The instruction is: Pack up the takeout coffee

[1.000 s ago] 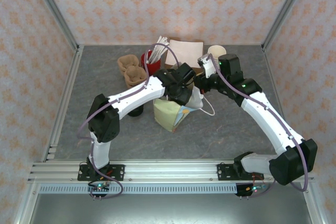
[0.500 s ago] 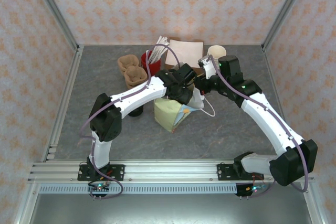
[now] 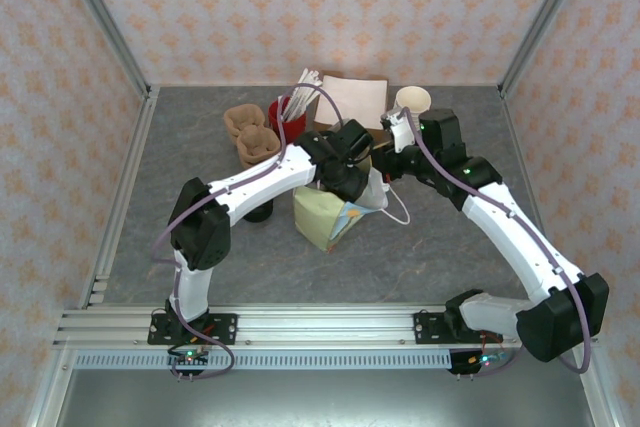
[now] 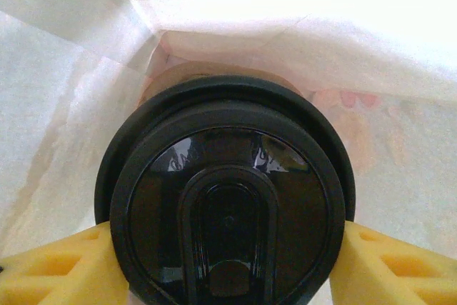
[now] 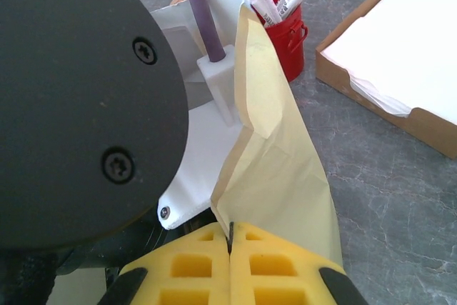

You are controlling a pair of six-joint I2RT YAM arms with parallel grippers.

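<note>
Yellow foam pads of the left fingers [image 4: 61,266] press against both sides of a round black lid, clamped on the takeout coffee [image 4: 228,212]. The cup stands upright under that lid, with a sliver of brown paper wall showing behind it. It sits down inside the paper bag [image 4: 300,26], whose pale, creased inner walls rise around it on every side.

The right fingers [image 5: 189,266] are closed flat together, with no gap between the yellow pads, and they pinch the cream rim of the bag, which rises as a folded flap. Just beside that flap sits the dark round housing of the left wrist [image 5: 78,98], with a purple cable [image 5: 200,12] running up from it.

Beyond the bag, a red cup [image 5: 289,44] holding white straws and sachets stands on the grey bench [image 5: 385,198]. A cardboard box [image 5: 435,133] of white napkins lies near it, to the right. From above, brown pulp cup carriers [image 3: 250,134] lie left of the red cup, and a white cup [image 3: 412,99] stands at the far right.
</note>
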